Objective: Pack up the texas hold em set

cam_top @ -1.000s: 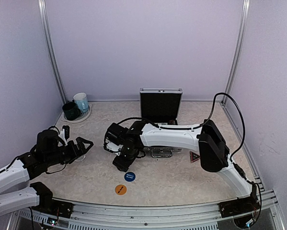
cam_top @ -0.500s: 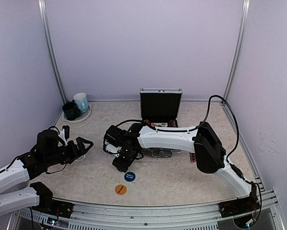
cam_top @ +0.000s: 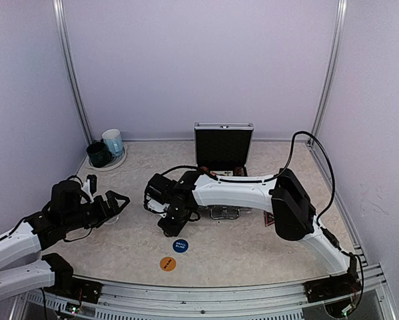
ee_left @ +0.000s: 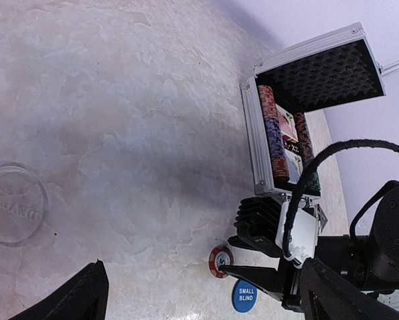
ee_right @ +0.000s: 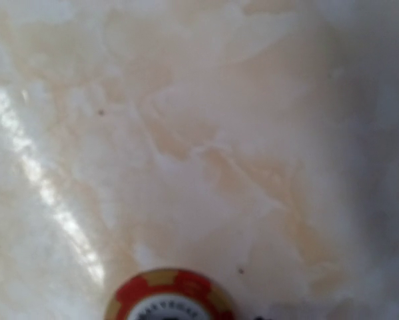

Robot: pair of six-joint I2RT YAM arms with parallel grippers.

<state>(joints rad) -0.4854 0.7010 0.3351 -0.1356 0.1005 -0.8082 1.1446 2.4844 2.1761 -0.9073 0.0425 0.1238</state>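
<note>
The silver case [cam_top: 224, 148] stands open at the back, and the left wrist view shows chip stacks and cards in it [ee_left: 284, 141]. A red poker chip [ee_left: 220, 260] lies flat on the table in front of the case and also shows in the right wrist view [ee_right: 169, 298]. My right gripper [cam_top: 167, 231] is low over it and looks open, with one fingertip [ee_left: 234, 270] at the chip's edge. The blue button [cam_top: 180, 246] and the orange button [cam_top: 168, 264] lie nearer me. The dark triangular marker [cam_top: 270, 219] peeks out by the right arm. My left gripper [cam_top: 117, 203] is open and empty.
A dark green mug [cam_top: 98, 154] and a light blue mug [cam_top: 112, 142] stand on a coaster at the back left. A clear round disc [ee_left: 12, 204] lies on the table near the left gripper. My right arm [cam_top: 239, 190] spans the table in front of the case.
My right arm has shifted slightly left and its gripper has settled down by the red chip. The left arm has not moved.
</note>
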